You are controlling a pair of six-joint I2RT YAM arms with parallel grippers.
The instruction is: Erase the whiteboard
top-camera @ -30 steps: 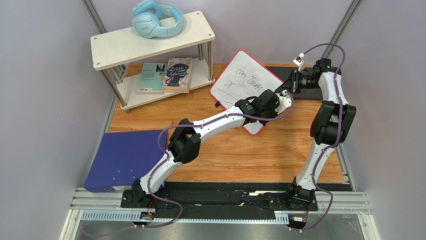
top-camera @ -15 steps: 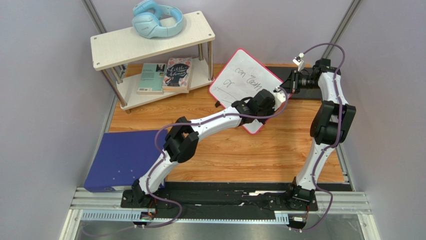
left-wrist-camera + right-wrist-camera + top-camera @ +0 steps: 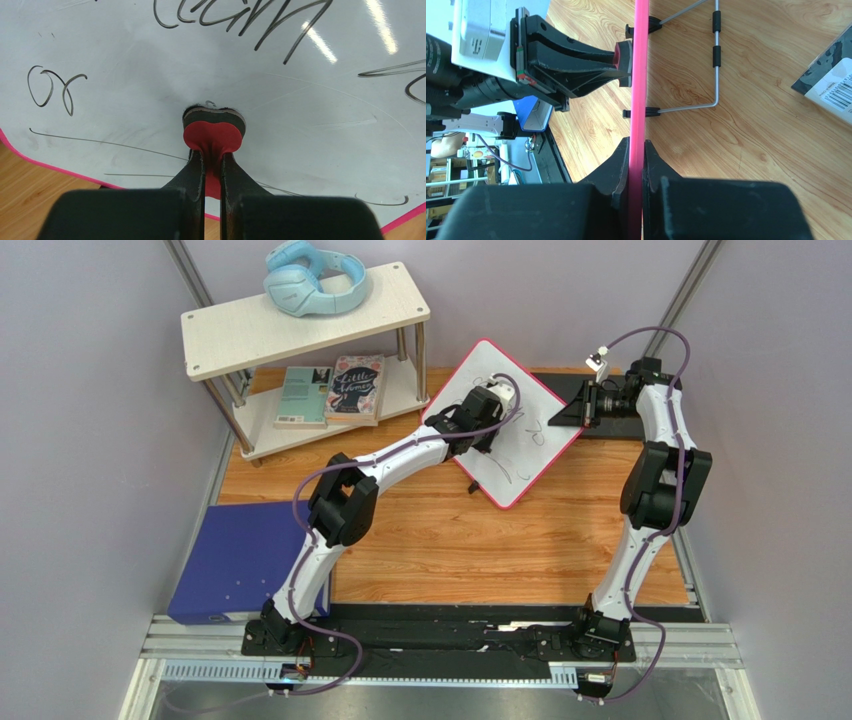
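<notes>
Station report.

1. The whiteboard (image 3: 527, 462) is standing at 1 o'clock from the middle of the table (image 3: 450, 550), in the top view. It is propped on a wire stand (image 3: 716, 75) and is turned corner-on to the arm bases.
2. The left gripper (image 3: 212, 161) is pinching the red handle of an eraser (image 3: 214, 131), with both fingers closed against it. The eraser's dark felt face is pressing flat on the white surface.
3. Black handwriting (image 3: 67, 95) is showing around the eraser in the left wrist view. An "or" is at 9 o'clock, longer script is at 12 o'clock, and loose strokes are at 3 o'clock.
4. The right gripper (image 3: 636, 150) is clamping the board's pink rim, with 1 finger on each face. In the top view this grip is at the board's 3 o'clock corner.
5. A shelf (image 3: 225, 335) is standing at 10 o'clock from the board. Blue headphones (image 3: 312, 280) are lying on its top tier and 2 books (image 3: 355, 388) on its lower tier.
6. A blue-purple binder (image 3: 245, 560) is lying at 8 o'clock, well apart from the board.
</notes>
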